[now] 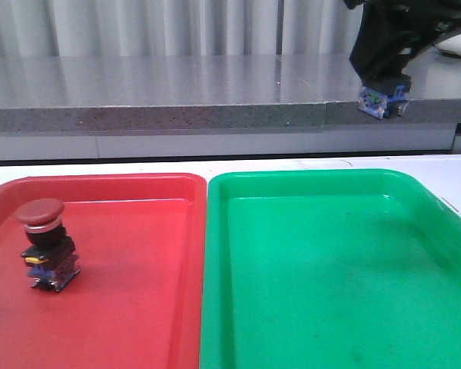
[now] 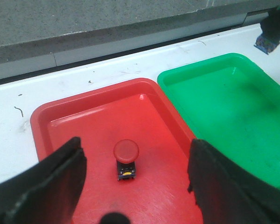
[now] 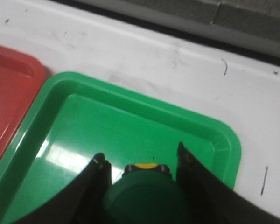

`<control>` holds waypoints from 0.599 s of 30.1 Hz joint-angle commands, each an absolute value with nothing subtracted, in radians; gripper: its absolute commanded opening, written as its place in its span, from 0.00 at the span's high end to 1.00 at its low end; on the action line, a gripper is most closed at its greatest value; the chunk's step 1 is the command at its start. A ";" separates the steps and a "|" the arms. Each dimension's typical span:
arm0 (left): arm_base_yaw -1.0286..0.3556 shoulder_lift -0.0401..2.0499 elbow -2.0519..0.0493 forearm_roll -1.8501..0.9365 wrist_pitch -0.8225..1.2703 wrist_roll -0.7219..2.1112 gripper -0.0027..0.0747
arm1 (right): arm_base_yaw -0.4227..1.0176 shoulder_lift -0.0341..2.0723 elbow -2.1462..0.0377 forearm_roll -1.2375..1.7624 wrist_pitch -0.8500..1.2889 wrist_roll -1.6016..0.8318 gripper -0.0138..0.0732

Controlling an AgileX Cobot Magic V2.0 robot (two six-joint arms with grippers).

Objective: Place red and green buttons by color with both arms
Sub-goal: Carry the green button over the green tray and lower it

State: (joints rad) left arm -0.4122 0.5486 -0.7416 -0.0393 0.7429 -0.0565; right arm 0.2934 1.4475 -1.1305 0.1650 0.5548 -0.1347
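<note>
A: Red button stands upright in the red tray; left end effector hangs above it, released, empty.

B: Green one?

A: Green button clenched in the right end effector, cap towards camera, high over the green tray's far right corner. Tray bare below, white desk beyond.

Matte black throughout: left gripper with broad, angular, rough-textured fingers; right gripper with slimmer tapered black fingers.
</note>
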 commanded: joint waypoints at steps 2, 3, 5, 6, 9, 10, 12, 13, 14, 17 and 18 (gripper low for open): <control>-0.420 0.552 -0.770 -0.045 0.676 -0.060 0.37 | 0.352 1.345 -0.995 0.166 0.421 -0.153 0.49; -0.420 0.552 -0.770 -0.045 0.676 -0.060 0.37 | 0.362 1.343 -0.968 0.166 0.399 -0.153 0.49; -0.420 0.552 -0.770 -0.045 0.676 -0.060 0.37 | 0.384 1.348 -0.910 0.166 0.335 -0.153 0.49; -0.420 0.552 -0.770 -0.045 0.676 -0.060 0.37 | 0.391 1.354 -0.888 0.166 0.306 -0.153 0.49; -0.420 0.552 -0.770 -0.045 0.676 -0.060 0.37 | 0.396 1.390 -0.855 0.166 0.256 -0.153 0.49; -0.420 0.552 -0.770 -0.045 0.676 -0.060 0.37 | 0.396 1.406 -0.854 0.166 0.252 -0.153 0.49; -0.420 0.552 -0.770 -0.045 0.676 -0.060 0.37 | 0.396 1.442 -0.854 0.166 0.235 -0.153 0.49; -0.420 0.552 -0.770 -0.045 0.676 -0.060 0.37 | 0.396 1.453 -0.854 0.166 0.227 -0.153 0.49; -0.420 0.552 -0.770 -0.045 0.676 -0.060 0.37 | 0.396 1.467 -0.854 0.166 0.221 -0.153 0.49; -0.420 0.552 -0.770 -0.045 0.676 -0.060 0.37 | 0.396 1.503 -0.854 0.166 0.199 -0.153 0.49; -0.420 0.552 -0.770 -0.045 0.676 -0.060 0.37 | 0.396 1.516 -0.854 0.165 0.193 -0.153 0.49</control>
